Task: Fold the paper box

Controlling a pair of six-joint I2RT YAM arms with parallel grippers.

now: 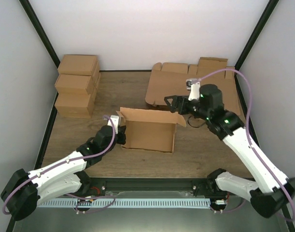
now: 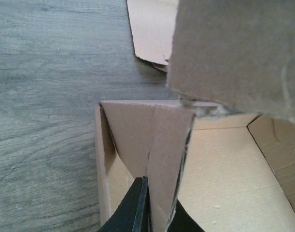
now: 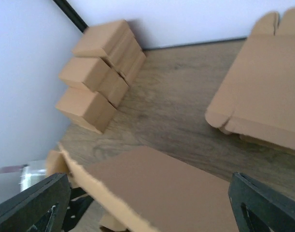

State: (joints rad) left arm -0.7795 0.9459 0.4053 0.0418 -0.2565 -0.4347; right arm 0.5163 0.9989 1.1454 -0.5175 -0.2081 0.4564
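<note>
The paper box (image 1: 150, 131) stands half formed in the middle of the table, walls raised and top open. My left gripper (image 1: 120, 133) is at its left end, shut on the folded side wall (image 2: 159, 145), one black finger (image 2: 137, 203) outside and the other inside. The box floor (image 2: 224, 169) shows to the right, and a raised flap (image 2: 239, 48) hangs above it. My right gripper (image 1: 172, 102) hovers over the box's back right corner, jaws wide open. In the right wrist view a brown panel (image 3: 161, 188) lies under the spread fingers (image 3: 34, 205), not touching them.
Three finished brown boxes (image 1: 77, 85) are stacked at the back left, also seen from the right wrist (image 3: 99, 72). A sheaf of flat cardboard blanks (image 1: 186, 83) lies at the back right (image 3: 263, 92). White walls with black posts enclose the table.
</note>
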